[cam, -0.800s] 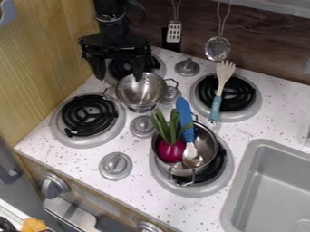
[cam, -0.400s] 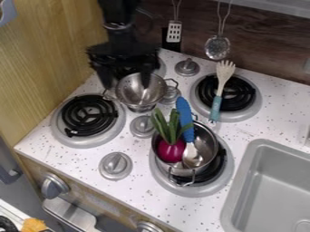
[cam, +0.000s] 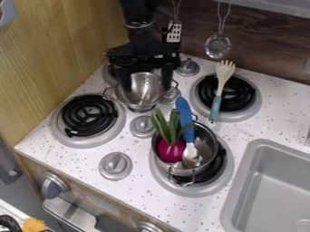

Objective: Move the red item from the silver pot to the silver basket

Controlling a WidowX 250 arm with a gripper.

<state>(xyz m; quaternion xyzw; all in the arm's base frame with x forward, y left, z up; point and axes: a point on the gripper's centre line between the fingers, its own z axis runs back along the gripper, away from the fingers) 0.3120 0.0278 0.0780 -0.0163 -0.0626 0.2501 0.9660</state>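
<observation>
– Camera view, then: see the gripper point(cam: 146, 90)?

– Yes, at the upper left, hanging over the colander point(cam: 144, 99). Open, with fingers well apart and gripping nothing. Can't tell about contact with the rim.

– And the onion point(cam: 171, 151)?

– Sitting in the pot point(cam: 209, 139), at its left side, with green leaves point(cam: 172, 123) sticking up past the rim.

– Crowded in there?

– Fairly. Sharing the pot with a spoon point(cam: 192, 157), bowl down just beside the onion, with its blue handle point(cam: 185, 118) rising over the far rim, close to the leaves. Right in the way from that side.

– What about around the pot?

– Set on the near right burner point(cam: 223, 166), to the left of the sink point(cam: 231, 201). Near the colander and pot, a knob point(cam: 142, 126) between them; nearer the edge, another knob point(cam: 115, 165). Across the far right burner point(cam: 242, 95), a fork point(cam: 223, 74), tines away from the camera.

– On the wall?

– Hanging side by side, a turner point(cam: 174, 31) and a strainer point(cam: 217, 46), with the arm close to the turner in this view.
</observation>
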